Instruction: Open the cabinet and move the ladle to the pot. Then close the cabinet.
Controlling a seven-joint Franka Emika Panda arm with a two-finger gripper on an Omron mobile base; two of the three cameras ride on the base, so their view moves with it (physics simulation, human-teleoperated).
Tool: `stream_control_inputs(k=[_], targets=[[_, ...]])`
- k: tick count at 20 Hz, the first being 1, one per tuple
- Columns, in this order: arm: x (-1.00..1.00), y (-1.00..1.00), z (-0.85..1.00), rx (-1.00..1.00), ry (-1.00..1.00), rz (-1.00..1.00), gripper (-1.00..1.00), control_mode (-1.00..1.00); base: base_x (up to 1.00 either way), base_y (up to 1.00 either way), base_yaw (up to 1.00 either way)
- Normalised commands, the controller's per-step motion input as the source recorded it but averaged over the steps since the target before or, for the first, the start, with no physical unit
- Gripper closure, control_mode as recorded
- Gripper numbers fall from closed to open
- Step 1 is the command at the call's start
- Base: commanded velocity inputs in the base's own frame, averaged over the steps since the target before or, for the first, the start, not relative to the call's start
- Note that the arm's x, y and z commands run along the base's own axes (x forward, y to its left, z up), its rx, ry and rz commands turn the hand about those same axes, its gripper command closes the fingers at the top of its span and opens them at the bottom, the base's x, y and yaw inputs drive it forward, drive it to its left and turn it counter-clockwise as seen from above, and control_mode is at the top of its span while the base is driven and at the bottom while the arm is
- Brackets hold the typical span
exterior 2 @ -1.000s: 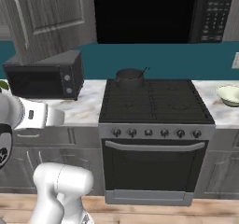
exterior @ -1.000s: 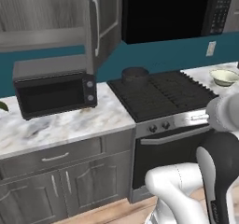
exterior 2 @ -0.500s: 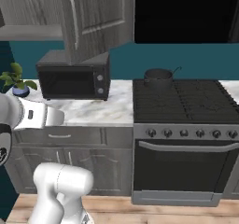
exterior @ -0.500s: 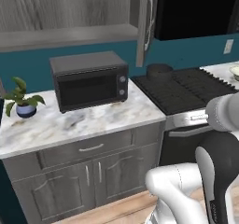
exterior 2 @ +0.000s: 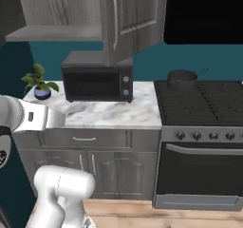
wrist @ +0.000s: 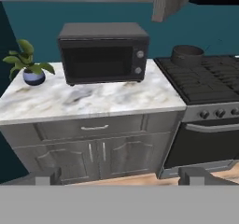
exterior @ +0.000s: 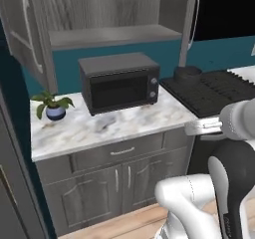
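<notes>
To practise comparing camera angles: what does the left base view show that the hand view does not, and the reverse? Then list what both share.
Left base view alone: the cabinet interior with its open doors swung out and a bare shelf, plus the robot's white arm. Hand view alone: the stove knobs, and the gripper fingertips set wide apart. Both: the microwave, the potted plant, the marble counter and the pot on the stove.

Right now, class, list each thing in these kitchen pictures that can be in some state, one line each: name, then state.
cabinet: both doors swung open, shelf visible.
microwave: door shut, on the counter.
pot: upright on the stove's back burner, no lid.
oven: door shut.
drawer: shut.
base cabinets: doors shut.
gripper: open, holding nothing.
</notes>
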Motion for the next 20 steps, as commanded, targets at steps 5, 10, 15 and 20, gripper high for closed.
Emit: stream_control_inputs(k=[5,10,15,20], targets=[[0.0,0.0,0.0,0.0,0.0,0.0,-1.0,1.0,-0.01,0.54,0.0],[0.0,0.0,0.0,0.0,0.0,0.0,-1.0,1.0,0.14,0.54,0.01],[0.0,0.0,0.0,0.0,0.0,0.0,-1.0,1.0,0.31,0.08,0.05],[0.0,0.0,0.0,0.0,0.0,0.0,-1.0,1.0,0.34,-0.03,0.06]])
